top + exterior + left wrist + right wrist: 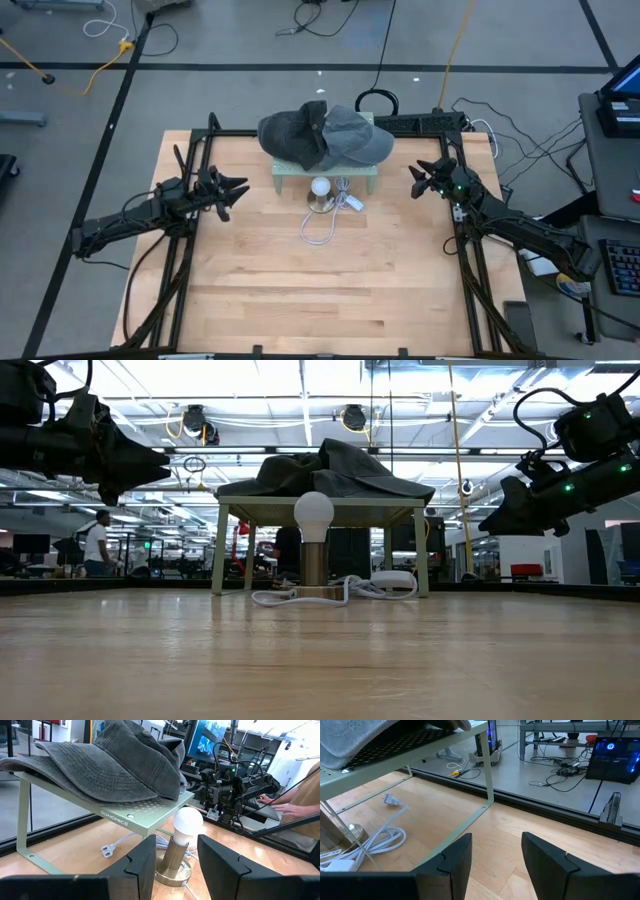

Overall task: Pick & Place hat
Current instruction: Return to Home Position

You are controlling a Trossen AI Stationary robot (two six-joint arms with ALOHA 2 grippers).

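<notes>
Caps up on the shelf! The black cap (292,130) lies on the left half of the pale green shelf (326,180), and the gray cap (362,140) lies beside it on the right half, the two touching in the middle. Whether more caps lie beneath them, I cannot tell. In front of the shelf stands a lamp with a white bulb (320,187), its white cord (322,228) looped on the wooden table (300,290). The left gripper (240,188) hangs above the table off the shelf's left side, fingers parted, holding nothing. The right gripper (415,180) mirrors it off the shelf's right side, likewise spread and empty-handed.
</notes>
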